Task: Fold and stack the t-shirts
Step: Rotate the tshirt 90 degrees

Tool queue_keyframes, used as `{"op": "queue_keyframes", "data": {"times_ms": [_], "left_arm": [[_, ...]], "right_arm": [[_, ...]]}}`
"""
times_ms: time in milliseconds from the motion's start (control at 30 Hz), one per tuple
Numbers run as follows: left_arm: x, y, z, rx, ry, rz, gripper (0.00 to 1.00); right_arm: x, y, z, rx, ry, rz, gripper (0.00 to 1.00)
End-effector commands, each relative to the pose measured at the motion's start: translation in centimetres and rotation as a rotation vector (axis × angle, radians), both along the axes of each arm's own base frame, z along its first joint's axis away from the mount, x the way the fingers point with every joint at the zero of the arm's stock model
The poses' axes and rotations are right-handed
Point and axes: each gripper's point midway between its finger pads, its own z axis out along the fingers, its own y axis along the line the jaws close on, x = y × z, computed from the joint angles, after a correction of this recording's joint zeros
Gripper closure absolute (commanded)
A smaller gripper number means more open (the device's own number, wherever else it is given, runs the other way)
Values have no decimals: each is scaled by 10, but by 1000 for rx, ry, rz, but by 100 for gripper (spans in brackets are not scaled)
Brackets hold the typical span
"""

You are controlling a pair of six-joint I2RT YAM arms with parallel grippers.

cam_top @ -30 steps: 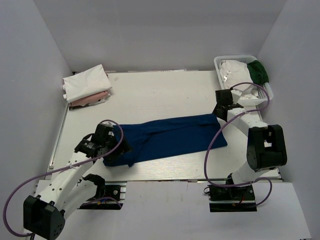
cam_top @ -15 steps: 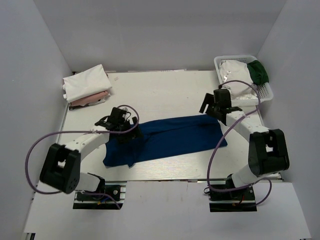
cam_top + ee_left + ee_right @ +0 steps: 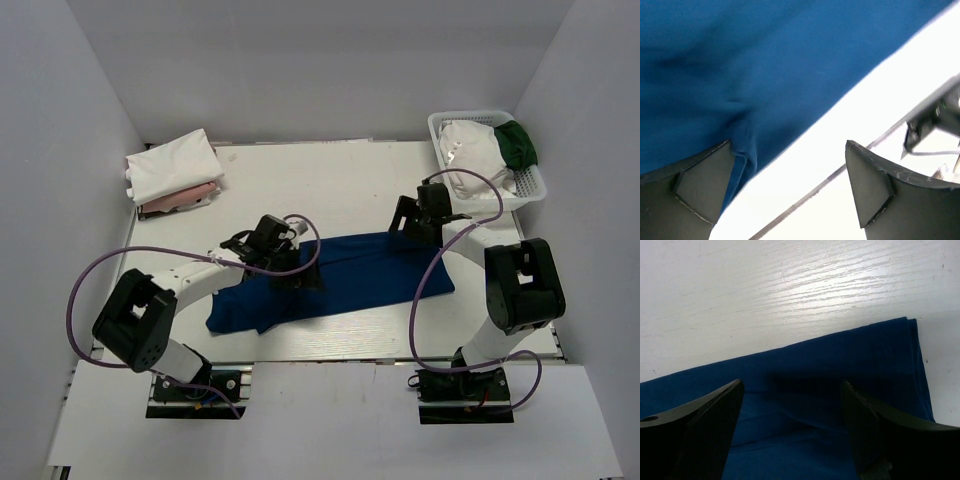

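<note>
Left gripper (image 3: 287, 262): fingers spread wide, nothing between them, low over the left-hand part of the blue shirt (image 3: 370, 265). In the left wrist view, one finger (image 3: 700, 190) sits over the cloth edge and the other (image 3: 875, 190) over bare table, with the hem of the blue shirt (image 3: 740, 60) running diagonally between them. Whether the finger touches the cloth cannot be told. Right gripper (image 3: 412, 222): also spread and holding nothing, at the far right corner of the same shirt. The right wrist view shows both dark fingers (image 3: 705, 425) apart above the blue cloth (image 3: 840, 370), whose folded corner lies just right of them, with pale wood-grain table (image 3: 790, 285) beyond. The blue shirt lies mid-table as a long folded band running left to right, its left end lumpier and nearer the front edge. At the far left corner of the table (image 3: 320, 185), a folded white shirt (image 3: 172, 167) lies on top of a pink shirt (image 3: 185, 199). At the far right, a white basket (image 3: 530, 190) holds a crumpled white shirt (image 3: 472, 145) and a dark green shirt (image 3: 517, 143).
</note>
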Motion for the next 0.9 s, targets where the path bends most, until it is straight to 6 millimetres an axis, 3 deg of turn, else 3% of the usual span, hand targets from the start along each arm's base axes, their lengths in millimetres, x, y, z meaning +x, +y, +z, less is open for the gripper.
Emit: {"op": "queue_keyframes", "data": {"times_ms": [0,67,133,233,300,333,367,400,433,500,600,667,733,800,867], "left_arm": [[-14,-22,30,-47,-57,-161,0],[-25,-30,17,-23,-30,-234,0],[-25,-37,14,-6,-18,-248,0],[-13,-32,9,62,-52,-183,0],[8,-14,23,134,-167,-60,0],[9,-15,35,107,-185,-42,0],[22,-1,40,118,-206,69,0],[28,1,61,78,-267,120,0],[33,6,69,84,-300,166,0],[46,28,70,132,-320,300,0],[52,68,41,297,-248,441,0],[55,83,17,343,-167,503,0],[55,87,2,348,-118,508,0],[66,86,-10,317,-108,525,0],[79,89,-35,314,-63,528,0]], "right_arm": [[15,3,22,34,-75,-5,17],[15,5,21,33,-73,-2,17],[22,8,25,42,-86,6,17],[27,12,25,43,-84,28,17],[31,16,17,37,-67,47,17],[31,16,18,38,-70,47,17],[32,16,12,34,-55,47,17],[35,17,12,34,-55,42,17],[35,16,9,30,-47,40,17],[31,15,-3,23,-10,35,17],[16,10,-16,17,36,15,17],[7,8,-20,25,51,-12,17],[-1,6,-21,26,56,-18,17],[-12,0,-25,19,72,-47,17],[-16,-5,-22,3,67,-68,17]]}}
